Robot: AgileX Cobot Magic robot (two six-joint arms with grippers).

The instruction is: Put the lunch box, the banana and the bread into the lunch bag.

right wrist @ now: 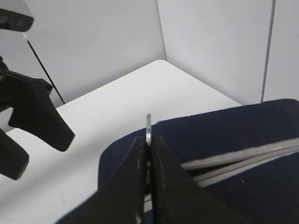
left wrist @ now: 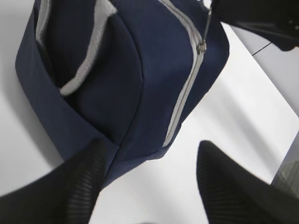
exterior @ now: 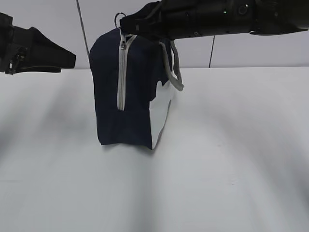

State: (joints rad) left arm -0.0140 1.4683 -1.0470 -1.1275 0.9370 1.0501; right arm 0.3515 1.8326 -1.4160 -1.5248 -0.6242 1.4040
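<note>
2 pincers, right pincer [right wrist: 148, 144] pinching ring pull [right wrist: 148, 127] atop lunch bag [exterior: 108, 92], left pincer [left wrist: 149, 179] spread beside it

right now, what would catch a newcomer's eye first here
The navy lunch bag stands upright mid-table, its grey zipper closed down the near end. The right gripper is shut on the ring pull at the bag's top. The left gripper hangs open, apart from the bag, holding nothing.

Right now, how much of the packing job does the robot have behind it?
Nearly done, it seems: no food lies out and the lunch bag stands zipped only up the near end. In hand: the right gripper pinches the ring pull. The left gripper waits open. Contents are hidden.
</note>
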